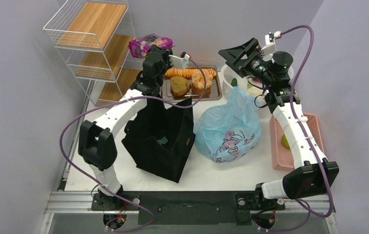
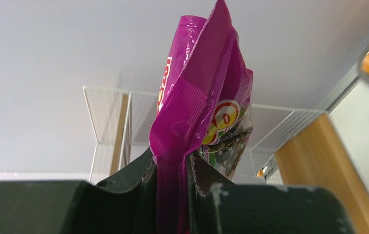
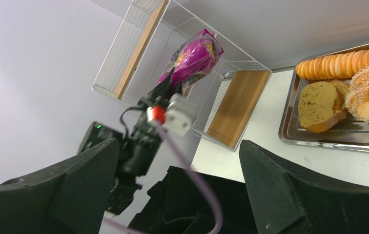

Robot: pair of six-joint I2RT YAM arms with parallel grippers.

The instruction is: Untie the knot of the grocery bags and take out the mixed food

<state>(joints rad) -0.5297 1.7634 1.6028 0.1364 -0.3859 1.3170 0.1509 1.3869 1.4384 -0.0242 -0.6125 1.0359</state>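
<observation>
My left gripper (image 1: 154,52) is shut on a purple snack packet (image 1: 149,45) and holds it high beside the wire shelf; in the left wrist view the packet (image 2: 202,97) stands up from between the closed fingers (image 2: 124,195). The black tote (image 1: 160,134) stands open at centre left. The pale blue plastic bag (image 1: 229,126) lies right of it, and its top (image 1: 236,95) rises in a peak; I cannot tell if it is knotted. My right gripper (image 1: 231,54) is open and empty, raised above the back right. In the right wrist view (image 3: 180,185) it faces the left arm and the packet (image 3: 192,58).
A metal tray (image 1: 217,92) at the back holds the long orange loaf (image 1: 190,72), brown bread (image 1: 179,85) and a round pastry (image 1: 202,82). A white bowl (image 1: 227,78) stands behind the blue bag. A pink basket (image 1: 314,126) holds a yellow-green fruit (image 1: 285,141). A wire shelf (image 1: 94,44) stands at the back left.
</observation>
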